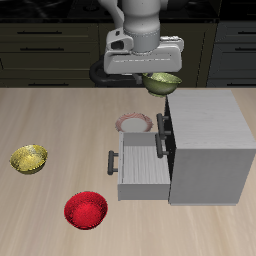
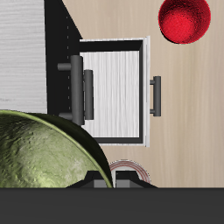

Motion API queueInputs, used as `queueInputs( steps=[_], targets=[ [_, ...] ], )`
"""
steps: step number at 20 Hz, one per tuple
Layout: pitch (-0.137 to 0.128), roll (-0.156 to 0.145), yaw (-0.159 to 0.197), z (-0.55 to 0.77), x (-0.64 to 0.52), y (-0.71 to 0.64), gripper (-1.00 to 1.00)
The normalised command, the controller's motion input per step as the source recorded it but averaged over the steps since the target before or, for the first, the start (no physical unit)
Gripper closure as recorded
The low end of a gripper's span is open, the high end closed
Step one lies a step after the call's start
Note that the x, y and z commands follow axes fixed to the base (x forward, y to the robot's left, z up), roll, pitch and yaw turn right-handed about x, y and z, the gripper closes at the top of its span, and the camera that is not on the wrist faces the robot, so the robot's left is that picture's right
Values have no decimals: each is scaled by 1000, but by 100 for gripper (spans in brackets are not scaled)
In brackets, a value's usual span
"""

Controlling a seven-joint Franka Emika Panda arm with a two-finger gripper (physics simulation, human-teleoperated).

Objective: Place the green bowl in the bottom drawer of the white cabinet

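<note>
Your gripper (image 1: 160, 78) is clamped on the green bowl (image 1: 162, 83), hanging clear above the table behind the open bottom drawer (image 1: 140, 165); its fingertips are hidden.

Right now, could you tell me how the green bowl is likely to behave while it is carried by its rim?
The green bowl looks rigid, so probably keeps its shape. Its glossy surface may slip. It hangs tilted at the end effector, so it could swing.

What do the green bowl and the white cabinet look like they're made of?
The green bowl, held in the end effector, looks like glazed ceramic: glossy, mottled surface. The white cabinet looks like whitewashed wood: flat, faintly grained grey-white faces. As renders, both are guesses.
</note>
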Motion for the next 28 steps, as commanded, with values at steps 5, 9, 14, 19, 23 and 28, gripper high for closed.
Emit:
queueInputs(
  steps=[5, 9, 14, 19, 23, 28],
  targets=[
    [-27, -52, -12, 92, -53, -377, 100],
    [-27, -8, 25, 3, -34, -162, 100],
    [23, 20, 9, -235, -67, 35, 100],
    [23, 20, 18, -299, -55, 5, 100],
    [13, -26, -4, -217, -15, -196, 100],
    [20, -49, -32, -193, -13, -365, 100]
  ],
)
